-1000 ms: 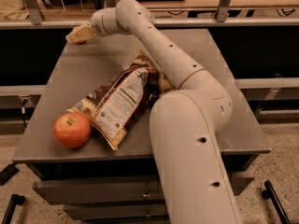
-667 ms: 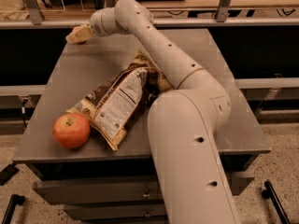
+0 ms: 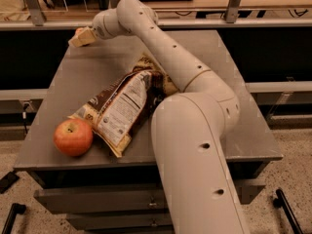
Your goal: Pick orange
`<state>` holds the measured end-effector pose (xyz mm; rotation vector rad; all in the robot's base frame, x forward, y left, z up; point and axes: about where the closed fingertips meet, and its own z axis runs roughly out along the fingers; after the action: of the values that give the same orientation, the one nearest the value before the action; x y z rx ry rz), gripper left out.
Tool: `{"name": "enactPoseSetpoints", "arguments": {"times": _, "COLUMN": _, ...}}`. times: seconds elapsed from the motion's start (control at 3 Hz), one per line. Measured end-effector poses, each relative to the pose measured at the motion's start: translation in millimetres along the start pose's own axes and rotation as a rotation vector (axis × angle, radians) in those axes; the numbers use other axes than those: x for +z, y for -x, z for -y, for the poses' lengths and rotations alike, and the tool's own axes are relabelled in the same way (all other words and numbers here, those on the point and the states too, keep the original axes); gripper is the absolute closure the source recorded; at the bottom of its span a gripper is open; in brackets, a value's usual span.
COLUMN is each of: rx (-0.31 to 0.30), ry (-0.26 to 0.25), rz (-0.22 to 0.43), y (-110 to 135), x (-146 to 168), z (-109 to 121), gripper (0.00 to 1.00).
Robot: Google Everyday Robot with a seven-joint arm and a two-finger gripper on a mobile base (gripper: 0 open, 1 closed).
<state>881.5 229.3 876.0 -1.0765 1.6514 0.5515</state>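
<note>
My gripper is at the far left corner of the grey table, at the end of the long cream arm that reaches across the table. A small patch of orange shows right at the gripper's upper edge, and the gripper hides the rest of it. I cannot tell whether the gripper holds it. The larger red-orange apple with a stem dimple sits near the table's front left corner, far from the gripper.
A brown and white snack bag lies flat in the middle of the table, next to the apple and partly under the arm. A rail and shelving run behind the table. The arm's thick lower link covers the table's front middle.
</note>
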Motion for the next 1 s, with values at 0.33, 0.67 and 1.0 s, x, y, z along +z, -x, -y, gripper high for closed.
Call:
{"name": "enactPoseSetpoints", "arguments": {"times": 0.33, "rx": -0.006, "ry": 0.001, "rz": -0.009, "y": -1.7, "x": 2.1, "z": -1.4, "gripper": 0.0}}
{"name": "enactPoseSetpoints", "arguments": {"times": 0.67, "rx": -0.024, "ry": -0.005, "rz": -0.039, "y": -8.5, "x": 17.9, "z": -0.6, "gripper": 0.0}}
{"name": "enactPoseSetpoints", "arguments": {"times": 1.0, "rx": -0.024, "ry": 0.001, "rz": -0.04, "y": -8.1, "x": 21.7, "z": -1.5, "gripper": 0.0}}
